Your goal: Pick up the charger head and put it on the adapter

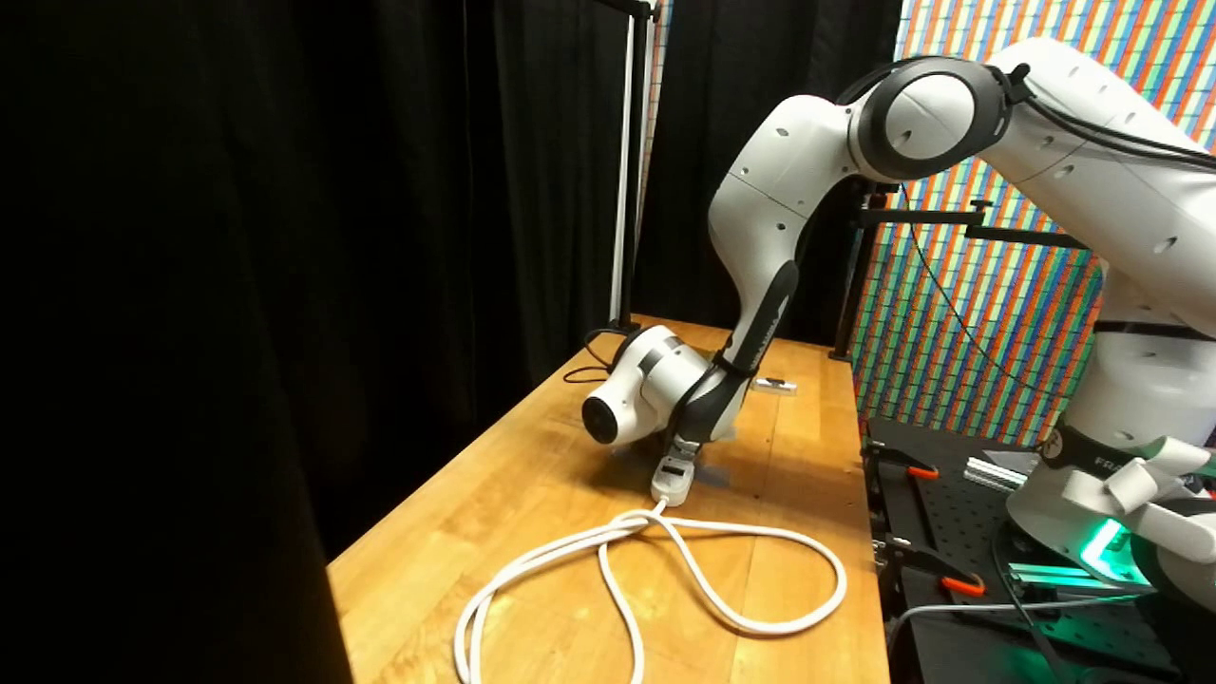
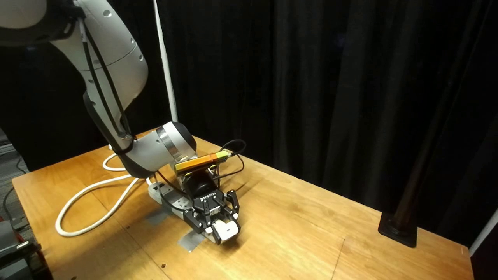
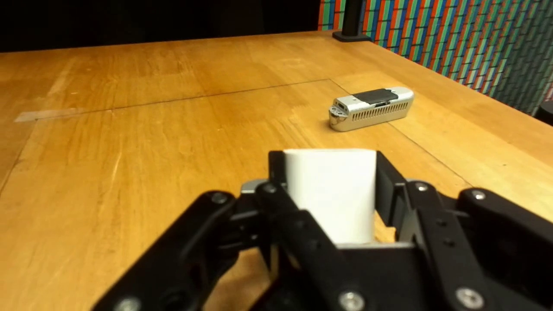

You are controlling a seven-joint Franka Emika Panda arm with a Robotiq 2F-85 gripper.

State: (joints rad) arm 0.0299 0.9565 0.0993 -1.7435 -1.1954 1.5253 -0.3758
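Aligning comes before pressing, I'd say: the jaws pinch the charger [image 3: 332, 196] by its sides near one end of the power strip [image 2: 175, 204], contact unclear. Square its prong side, hidden from view, then push slowly.

in an exterior view, looked lengthwise down the worktop [image 1: 798, 465] from the end with the cord [image 1: 774, 628], past black curtain [image 1: 171, 332] on the left, to the far short edge. in an exterior view, looked down from close range, diagonally across to the curtained long edge, with left corner and black stand [image 2: 397, 230] in frame. shared, in both exterior views, the robot arm [image 1: 784, 161], the cord and the adapter [image 1: 672, 486]. at the wrist, sat right behind the gripper [image 3: 330, 183], facing low toward the far edge and far right corner; shared with an exterior view the charger head [image 2: 228, 230], with an exterior view the silver device [image 1: 781, 389].
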